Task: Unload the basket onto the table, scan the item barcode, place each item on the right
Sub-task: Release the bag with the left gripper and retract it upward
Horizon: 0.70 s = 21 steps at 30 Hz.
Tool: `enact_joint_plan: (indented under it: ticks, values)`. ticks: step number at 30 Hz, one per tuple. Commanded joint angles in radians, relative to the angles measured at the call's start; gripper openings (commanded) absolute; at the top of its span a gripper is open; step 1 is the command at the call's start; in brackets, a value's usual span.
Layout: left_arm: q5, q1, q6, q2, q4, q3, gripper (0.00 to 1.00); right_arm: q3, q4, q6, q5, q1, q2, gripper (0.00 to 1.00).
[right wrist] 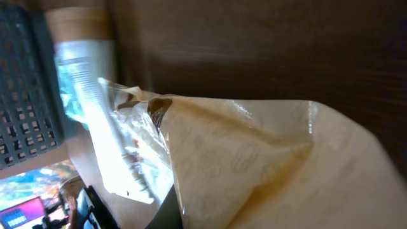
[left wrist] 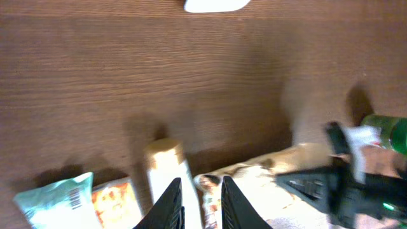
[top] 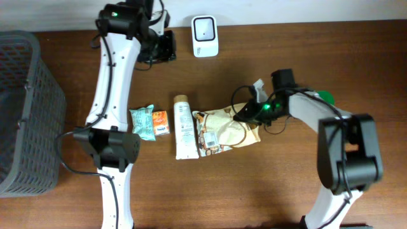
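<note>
A beige snack bag (top: 222, 130) lies right of centre on the wooden table, its far side raised. My right gripper (top: 244, 114) is shut on the bag's far side. In the right wrist view the bag (right wrist: 267, 172) fills the lower right of the frame and only one dark finger (right wrist: 168, 215) shows under it. The white barcode scanner (top: 205, 36) stands at the back edge and appears as a white scanner sliver (left wrist: 216, 5) in the left wrist view. My left gripper (top: 163, 48) hovers just left of the scanner. Its jaws (left wrist: 197, 205) stand slightly apart with nothing between them.
A white tube (top: 184, 126), an orange packet (top: 161, 122) and a teal packet (top: 143, 123) lie in a row left of the bag. A grey mesh basket (top: 25, 108) stands at the left edge. A green object (top: 325, 97) sits behind the right arm.
</note>
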Motion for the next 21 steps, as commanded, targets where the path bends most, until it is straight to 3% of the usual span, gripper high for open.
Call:
enact_joint_plan:
  ticks: [1,7,9,13,21]
  values:
    - [-0.051,0.048,0.016,-0.018,-0.011,0.01,0.34,0.002,-0.023,-0.042,-0.075,-0.039,-0.141,0.04]
    - [-0.108,0.101,0.016,-0.018,-0.036,0.01,0.7,0.01,-0.1,-0.01,-0.195,-0.183,-0.299,0.04]
    - [-0.156,0.102,0.016,-0.018,-0.039,0.01,0.99,0.013,-0.147,0.066,-0.213,-0.233,-0.344,0.04]
    - [-0.207,0.102,0.016,-0.018,-0.039,0.01,0.99,0.013,-0.216,0.149,-0.233,-0.298,-0.411,0.04]
    - [-0.207,0.102,0.016,-0.018,-0.039,0.01,0.99,0.048,-0.247,0.246,-0.584,-0.431,-0.473,0.04]
